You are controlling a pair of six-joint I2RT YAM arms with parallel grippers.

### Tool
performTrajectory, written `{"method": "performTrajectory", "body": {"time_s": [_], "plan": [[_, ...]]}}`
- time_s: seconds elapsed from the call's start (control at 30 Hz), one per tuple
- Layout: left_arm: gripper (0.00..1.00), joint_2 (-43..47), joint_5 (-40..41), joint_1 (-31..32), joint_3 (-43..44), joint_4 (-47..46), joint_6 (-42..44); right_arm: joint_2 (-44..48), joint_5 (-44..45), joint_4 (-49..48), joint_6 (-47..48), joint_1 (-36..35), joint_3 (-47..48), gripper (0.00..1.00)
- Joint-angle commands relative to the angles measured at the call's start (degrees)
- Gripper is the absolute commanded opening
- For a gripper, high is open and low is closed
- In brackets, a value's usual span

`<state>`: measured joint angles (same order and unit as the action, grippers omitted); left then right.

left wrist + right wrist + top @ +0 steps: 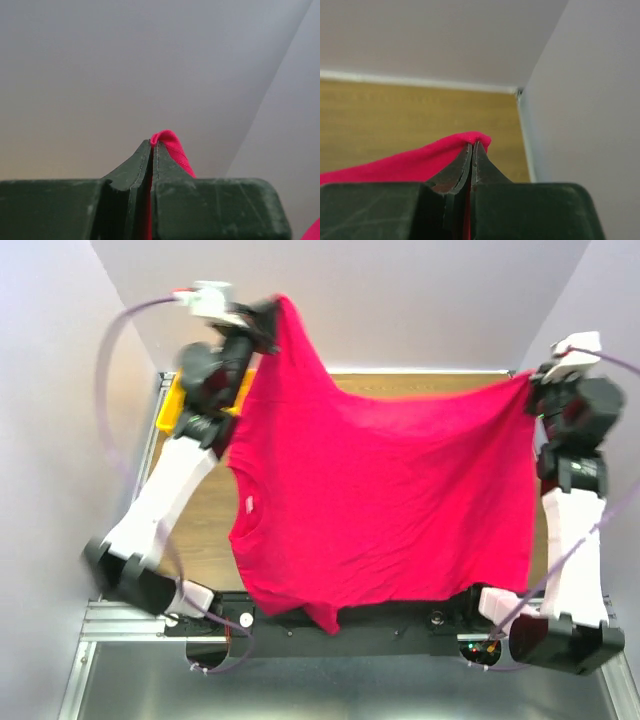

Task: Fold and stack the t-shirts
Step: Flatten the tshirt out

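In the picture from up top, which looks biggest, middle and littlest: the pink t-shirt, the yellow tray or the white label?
1. The t-shirt, by far the largest.
2. The yellow tray, though only a corner of it shows; the rest is hidden.
3. The white label, the smallest.

The left arm [165, 495] and the right arm [572, 540] are alike: long glossy white plastic shells joined by bulky matte black joint housings. Each stands on a black block, the left base [135, 580] and the right base [565, 640]. A boxy white left wrist camera housing [210, 298] and its twin, the right wrist camera housing [575, 345], cap the far ends. A thin lilac left cable [108, 370] and a lilac right cable [590, 530] loop free alongside. The left hand [152, 145] and the right hand [472, 146] each have dark green-black wedge-shaped fingers [130, 172], scuffed with pale scratches.
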<state>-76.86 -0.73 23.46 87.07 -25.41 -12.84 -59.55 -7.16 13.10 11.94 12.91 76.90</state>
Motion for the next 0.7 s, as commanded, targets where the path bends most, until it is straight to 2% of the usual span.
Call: {"method": "performTrajectory", "body": {"time_s": [0.0,0.03,0.07,0.13,0.2,0.37,0.47,0.67], "plan": [[0.00,-10.04,-3.93,1.23,-3.74,-3.68,-2.28,-0.91,-0.84,-9.31,-0.35,0.01,-9.99,0.01],[0.00,-12.41,-4.27,1.41,-3.75,-4.64,-2.62,-2.83,-0.75,-14.20,-0.26,0.01,-15.50,0.01],[0.00,-14.96,-3.76,1.58,-3.31,-4.91,-2.45,-4.51,-0.58,-16.33,-0.17,0.01,-17.56,0.00],[0.00,-25.48,-2.70,2.20,-0.68,-4.83,-2.10,-10.11,-0.58,-23.16,0.88,0.10,-22.03,0.01],[0.00,-30.69,-1.21,2.38,3.78,-3.78,-1.93,-14.61,-1.27,-27.23,1.24,0.36,-23.20,0.01],[0.00,-45.27,5.81,2.29,18.27,3.16,-1.84,-34.70,0.65,-31.12,2.82,0.63,-14.80,0.01],[0.00,-49.60,10.55,2.38,23.40,7.91,-1.93,-40.45,0.74,-31.64,3.17,0.72,-9.86,0.01],[0.00,-52.51,19.79,1.94,28.59,9.15,-0.35,-51.10,4.69,-31.82,2.56,0.72,-2.73,0.01]]}}
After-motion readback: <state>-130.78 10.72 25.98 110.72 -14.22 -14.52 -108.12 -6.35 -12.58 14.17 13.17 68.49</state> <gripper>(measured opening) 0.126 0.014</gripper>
